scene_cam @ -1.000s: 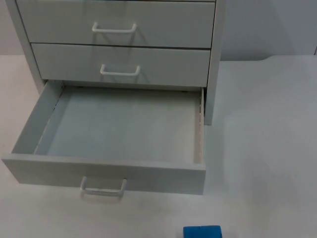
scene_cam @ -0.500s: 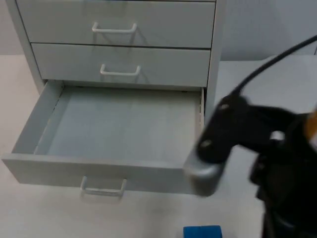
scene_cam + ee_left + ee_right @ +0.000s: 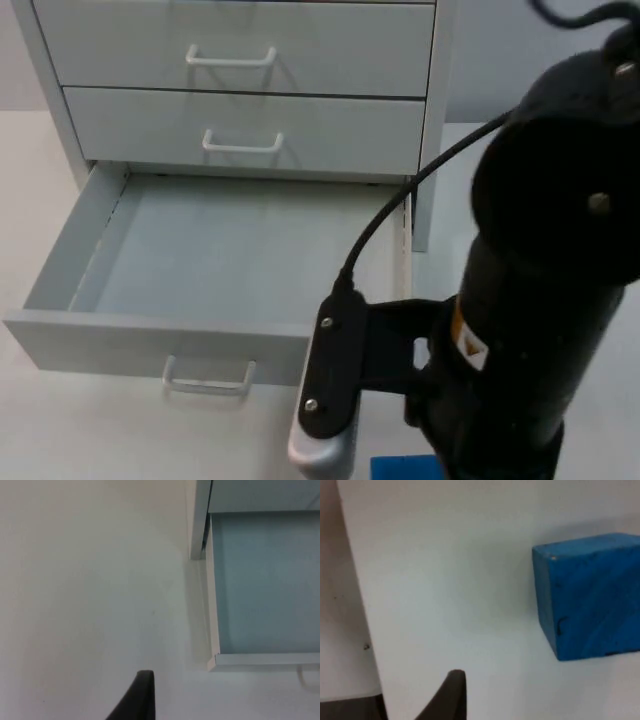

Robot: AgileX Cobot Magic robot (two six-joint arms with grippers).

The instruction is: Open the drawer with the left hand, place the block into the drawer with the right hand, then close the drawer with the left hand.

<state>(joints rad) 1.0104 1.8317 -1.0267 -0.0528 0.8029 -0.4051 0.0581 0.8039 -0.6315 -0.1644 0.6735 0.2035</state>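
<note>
- Nearest the camera, at the table's front edge, the blue block point(image 3: 400, 468) lies on the white table point(image 3: 443, 258), not yet picked up; in the right wrist view it is a matte, sharp-cornered cube point(image 3: 590, 595) with faint streaks in the paint.
- Above it the right arm point(image 3: 530, 300) reaches down toward the block; I cannot tell how the right gripper's fingers stand.
- Behind, the bottom drawer point(image 3: 240, 260) stands pulled out and holds nothing, so opening looks done; placing and closing remain.
- Drawer walls are smooth, pale grey panels with a thin white wire handle point(image 3: 208, 378).
- Off the drawer's corner point(image 3: 214, 660), the left gripper waits over bare table; its fingers' state cannot be told.
- Farthest, two shut drawers point(image 3: 240, 50) of the cabinet.
</note>
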